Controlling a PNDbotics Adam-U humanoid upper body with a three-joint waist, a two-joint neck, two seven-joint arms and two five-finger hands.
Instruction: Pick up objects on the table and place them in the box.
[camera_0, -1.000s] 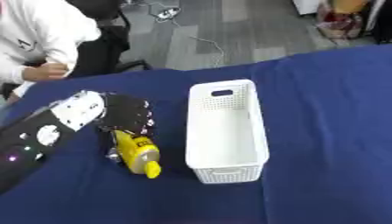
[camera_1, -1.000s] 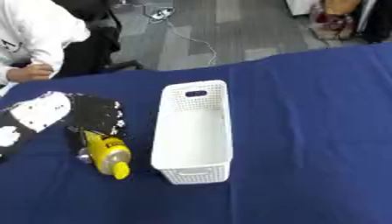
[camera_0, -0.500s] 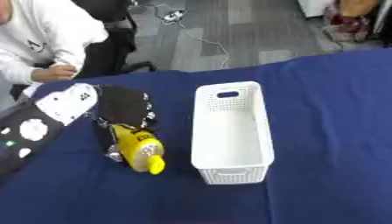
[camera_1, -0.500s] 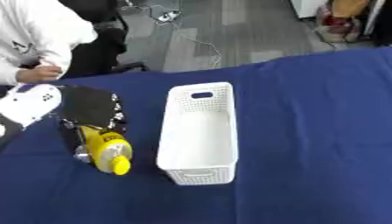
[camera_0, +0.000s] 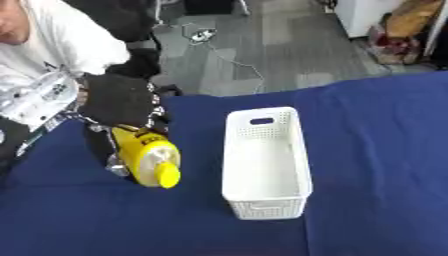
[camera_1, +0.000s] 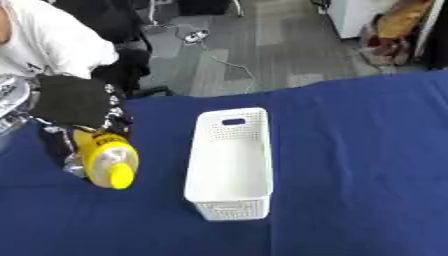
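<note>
My left robot hand (camera_0: 122, 102) is clenched round the upper body of the yellow bottle (camera_0: 147, 158), fingers curled over it from above; bottle tilted, cap end pointing toward the counter's near edge. It is above the counter's (camera_0: 376, 150) left side, just left of the white box (camera_0: 264, 162), not touching it. Looks like rigid plastic, smooth and likely slippery, light unless full; can't tell the fill. Best hold is around the body near the middle, not the tapered cap end. It's lifted clear of the counter. Right robot hand not in view
</note>
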